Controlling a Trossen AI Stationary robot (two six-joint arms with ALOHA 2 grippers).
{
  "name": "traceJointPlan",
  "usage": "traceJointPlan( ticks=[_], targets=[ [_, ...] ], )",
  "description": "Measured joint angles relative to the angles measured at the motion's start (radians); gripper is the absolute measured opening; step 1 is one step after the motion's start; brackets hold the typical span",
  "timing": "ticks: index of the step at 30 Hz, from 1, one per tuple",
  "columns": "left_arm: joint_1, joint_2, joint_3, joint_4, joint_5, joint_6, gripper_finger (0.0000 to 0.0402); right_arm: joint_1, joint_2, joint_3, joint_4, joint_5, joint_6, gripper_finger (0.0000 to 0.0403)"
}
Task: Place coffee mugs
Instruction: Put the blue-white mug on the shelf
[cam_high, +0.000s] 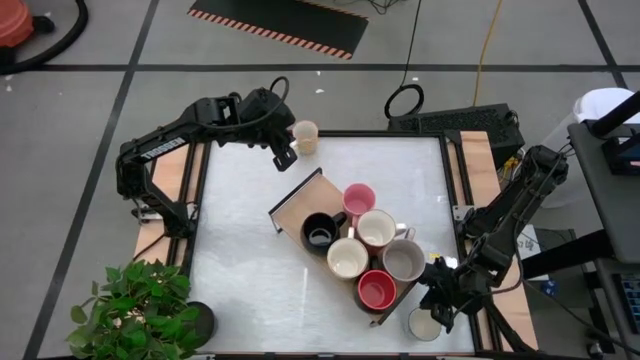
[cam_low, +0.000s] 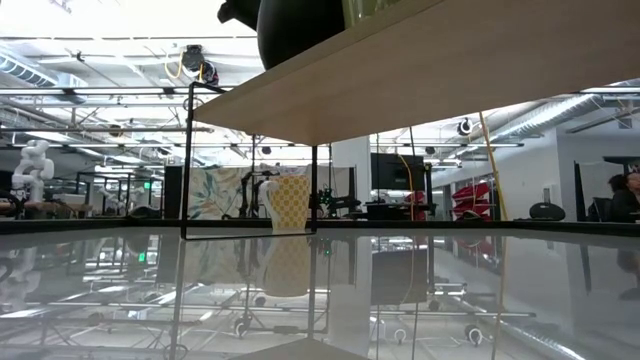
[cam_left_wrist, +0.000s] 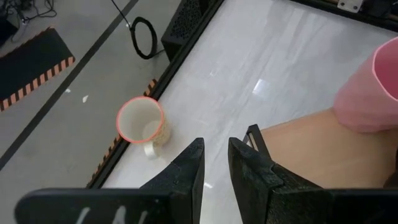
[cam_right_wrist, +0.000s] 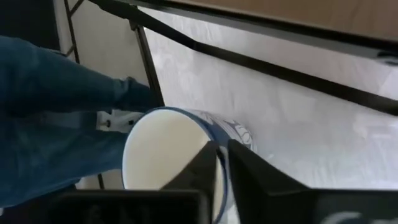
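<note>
A long wooden tray (cam_high: 295, 205) lies slantwise mid-table and carries several coffee mugs: black (cam_high: 320, 233), pink (cam_high: 358, 199), cream (cam_high: 376, 228), white (cam_high: 347, 258), grey (cam_high: 403, 262) and red (cam_high: 376, 291). Another cream mug (cam_high: 305, 136) stands on its base at the table's far edge. My left gripper (cam_left_wrist: 215, 163) hovers between that mug and the tray's far end, its fingers slightly apart with nothing between them. My right gripper (cam_right_wrist: 222, 165) is shut on a white mug with blue marks (cam_high: 424, 324) near the table's near right corner. My right gripper pinches the white mug's rim (cam_right_wrist: 219, 186), one finger (cam_right_wrist: 200, 168) inside the mug and the other (cam_right_wrist: 252, 171) outside against its wall. The fingers slant down from above. Whether the mug's base rests on the table I cannot tell.
A potted plant (cam_high: 140, 305) sits at the near left corner. Black frame rails (cam_high: 200, 200) border the table. Bare white table lies left of the tray. In the right wrist view, blue cloth (cam_right_wrist: 56, 118) shows beyond the table's edge.
</note>
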Motion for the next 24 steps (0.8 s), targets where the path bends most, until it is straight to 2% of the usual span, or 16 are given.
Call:
traceJointPlan(
  ticks=[2,15,20,24],
  targets=[
    [0.0,0.0,0.0,0.0,0.0,0.006,0.0079,0.0,0.0,0.0,0.0,-0.003,0.008,0.0008],
    [0.003,0.0,0.0,-0.001,0.0,0.034,0.0079,0.0,-0.001,0.002,-0.008,-0.022,0.086,0.0],
    [0.004,0.0,0.0,-0.014,0.0,0.034,0.0079,0.0,-0.006,-0.001,0.027,-0.025,0.098,0.0013],
    [0.004,0.0,0.0,-0.032,0.0,0.034,0.0079,0.018,-0.028,-0.002,0.055,-0.034,0.097,0.0043]
  ],
)
